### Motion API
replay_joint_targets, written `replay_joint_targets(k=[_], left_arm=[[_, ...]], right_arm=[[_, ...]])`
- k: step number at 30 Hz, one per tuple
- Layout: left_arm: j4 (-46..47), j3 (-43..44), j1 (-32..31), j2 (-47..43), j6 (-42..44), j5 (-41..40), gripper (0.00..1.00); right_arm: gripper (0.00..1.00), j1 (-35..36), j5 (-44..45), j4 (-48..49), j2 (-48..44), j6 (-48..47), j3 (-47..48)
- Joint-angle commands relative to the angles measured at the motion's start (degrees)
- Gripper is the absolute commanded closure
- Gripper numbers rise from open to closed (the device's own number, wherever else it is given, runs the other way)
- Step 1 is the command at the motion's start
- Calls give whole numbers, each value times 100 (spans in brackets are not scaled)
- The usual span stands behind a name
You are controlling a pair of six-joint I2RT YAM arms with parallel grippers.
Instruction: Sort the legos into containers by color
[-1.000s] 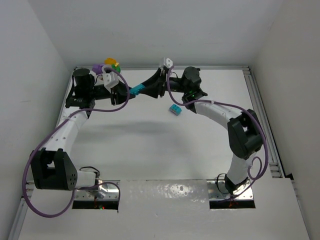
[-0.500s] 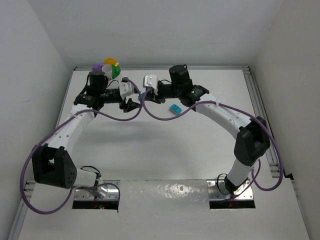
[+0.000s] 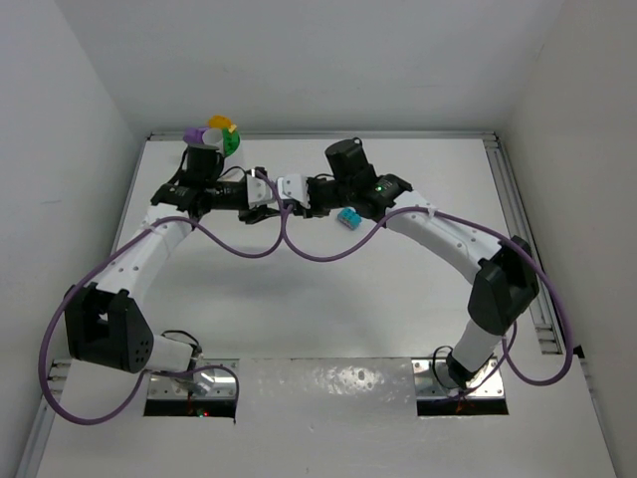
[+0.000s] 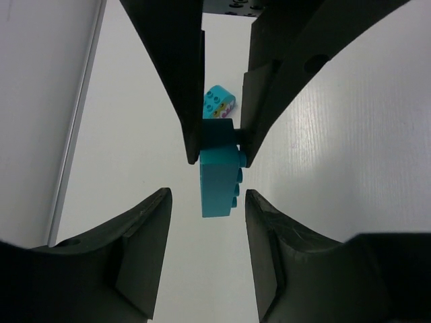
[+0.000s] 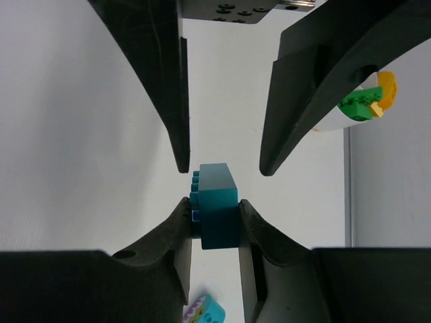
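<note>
Toward the far middle of the white tabletop (image 3: 299, 299), the right gripper (image 5: 214, 222) is clamped on a teal rectangular plastic brick (image 4: 219, 182). The left gripper (image 4: 207, 198) stands with its fingers apart on either side of the brick's free end, not touching it. A second ago the two wrists met further back and to the left, nearer the round white divided bowl (image 5: 335, 124); both have since swung toward the centre. A smaller teal brick with a printed face (image 3: 346, 217) lies where it lay before, just right of the grippers. The bowl sits at the far-left corner by the back edge. A broad stretch of tabletop lies between the grippers and the arm bases.
</note>
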Motion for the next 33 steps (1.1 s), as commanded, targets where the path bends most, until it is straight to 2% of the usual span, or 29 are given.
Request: replay_joint_targets(k=[1, 5, 8, 15, 20, 23, 28, 29, 31, 32, 33], left_arm=[[-161, 153, -141, 38, 204, 54, 54], [-145, 110, -176, 12, 90, 344, 55], [355, -22, -194, -67, -384, 415, 61], [567, -128, -299, -76, -472, 274, 67], [673, -137, -317, -85, -569, 274, 85], [909, -172, -317, -102, -771, 283, 100], [1051, -216, -317, -128, -1070, 161, 100], [1051, -224, -308, -129, -1114, 108, 100], [1199, -233, -317, -137, -1245, -68, 100], [1279, -242, -317, -155, -1455, -129, 100], [1358, -277, -317, -155, -1570, -278, 100]], right_arm=[[100, 97, 78, 198, -292, -117, 96], [100, 97, 60, 251, -292, -82, 78], [100, 106, 51, 321, -292, -21, 61], [100, 123, -37, 418, -292, 102, 70], [100, 150, -63, 453, -301, 137, 78], [100, 141, -98, 506, -309, 208, 61], [100, 150, 51, 655, -362, 295, -62], [96, 150, 112, 725, -380, 400, -175], [81, 141, 375, 1076, -441, 593, -342], [62, 150, 498, 1242, -502, 795, -552], [57, 141, 639, 1549, -538, 892, -650]])
